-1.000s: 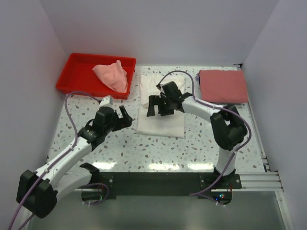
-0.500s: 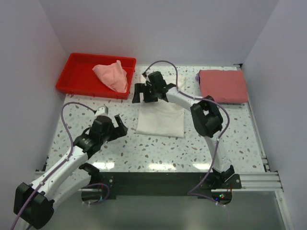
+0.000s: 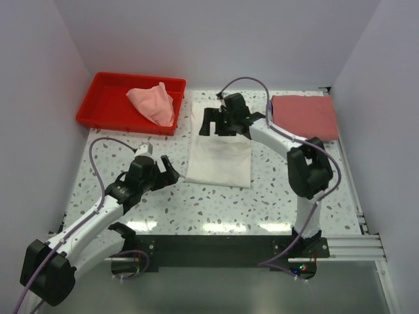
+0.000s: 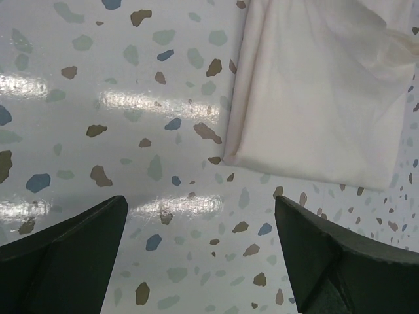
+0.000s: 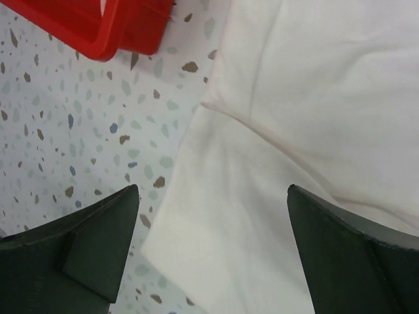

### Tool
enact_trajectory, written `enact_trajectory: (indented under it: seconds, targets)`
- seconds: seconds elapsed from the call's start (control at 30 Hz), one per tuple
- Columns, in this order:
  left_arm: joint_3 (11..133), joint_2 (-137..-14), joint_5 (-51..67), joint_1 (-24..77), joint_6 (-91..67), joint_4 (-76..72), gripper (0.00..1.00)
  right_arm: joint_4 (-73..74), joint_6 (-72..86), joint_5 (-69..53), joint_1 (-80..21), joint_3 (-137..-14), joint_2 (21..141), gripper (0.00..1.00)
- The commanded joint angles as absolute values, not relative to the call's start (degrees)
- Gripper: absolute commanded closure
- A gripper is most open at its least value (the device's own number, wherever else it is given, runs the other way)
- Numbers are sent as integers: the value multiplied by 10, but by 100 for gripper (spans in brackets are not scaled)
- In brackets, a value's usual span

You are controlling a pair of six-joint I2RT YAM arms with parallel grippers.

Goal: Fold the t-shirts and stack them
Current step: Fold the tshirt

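Top external: white tee lies part-folded on tabletop; both jaws wide open, empty; suggest right pinches far edge, left near corner, fold evenly.

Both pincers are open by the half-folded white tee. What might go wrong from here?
The right pincer hovers over the white tee's far part, where layers overlap; it may pinch only the top layer and undo the fold.
The left pincer is over bare table beside the tee's near corner; closing there may miss or drag the cloth.
The pink tee lies crumpled in the tray; lifting it may tug the tray.
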State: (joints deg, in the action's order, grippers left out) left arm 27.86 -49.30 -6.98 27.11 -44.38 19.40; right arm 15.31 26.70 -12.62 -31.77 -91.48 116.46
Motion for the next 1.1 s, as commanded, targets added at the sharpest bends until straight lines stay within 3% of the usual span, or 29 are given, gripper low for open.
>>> enact_trajectory:
  seconds: [0.0, 0.13, 0.27, 0.47, 0.9, 1.07]
  targets:
    - [270, -523, -33, 270, -437, 113, 0, 123, 256, -106, -286, -833, 1040, 1]
    - [282, -578, -14, 270, -433, 72, 0, 112, 253, -109, -258, -717, 981, 1]
    - [295, -636, 10, 270, -425, 30, 0, 111, 243, -113, -239, -689, 976, 1]
    - [317, -706, 33, 270, -419, -22, 0, 141, 238, -108, -216, -741, 1039, 1]
    - [329, -737, 38, 270, -410, -25, 0, 157, 220, -96, -175, -845, 1153, 1]
    - [330, -755, 32, 270, -407, -28, 0, 195, 205, -107, -173, -887, 1133, 1]
